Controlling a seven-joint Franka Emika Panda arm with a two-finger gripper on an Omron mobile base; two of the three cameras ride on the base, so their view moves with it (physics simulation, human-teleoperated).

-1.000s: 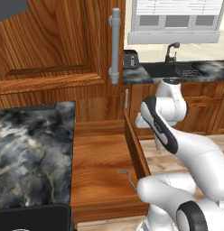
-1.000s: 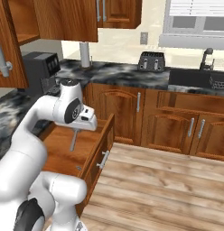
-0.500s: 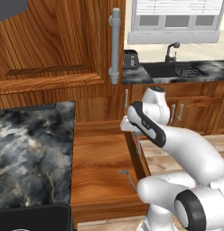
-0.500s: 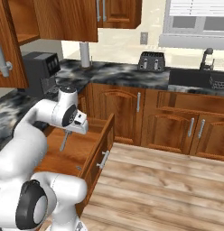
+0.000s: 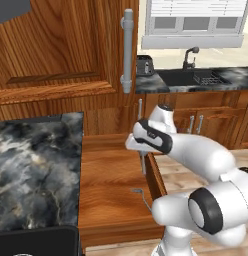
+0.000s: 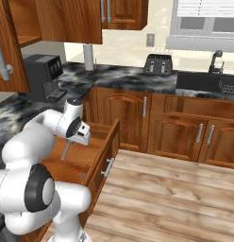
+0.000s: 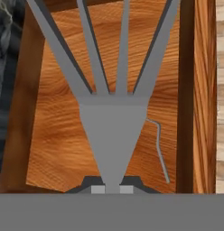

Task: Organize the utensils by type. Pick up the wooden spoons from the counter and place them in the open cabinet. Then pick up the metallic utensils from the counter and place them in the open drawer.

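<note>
I'm holding the fork [image 7: 111,113] tines-down over the drawer [image 5: 108,175], gripper [image 7: 112,188] fingers pinching its handle narrow, so it'll drop inside. Other metal utensil [image 7: 160,149] is already lying on drawer bottom nr the side wall.

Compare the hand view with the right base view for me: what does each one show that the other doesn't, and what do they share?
Hand view alone: the fork close up, its tines spread toward the drawer floor, pinched at its handle in the shut claw, and a strip of dark marbled counter along one edge.

Right base view alone: the coffee machine, toaster, sink, wood floor and the drawer's handle.

Both: the open drawer, the fork hanging over it, and the thin bent metal utensil already lying inside.
</note>
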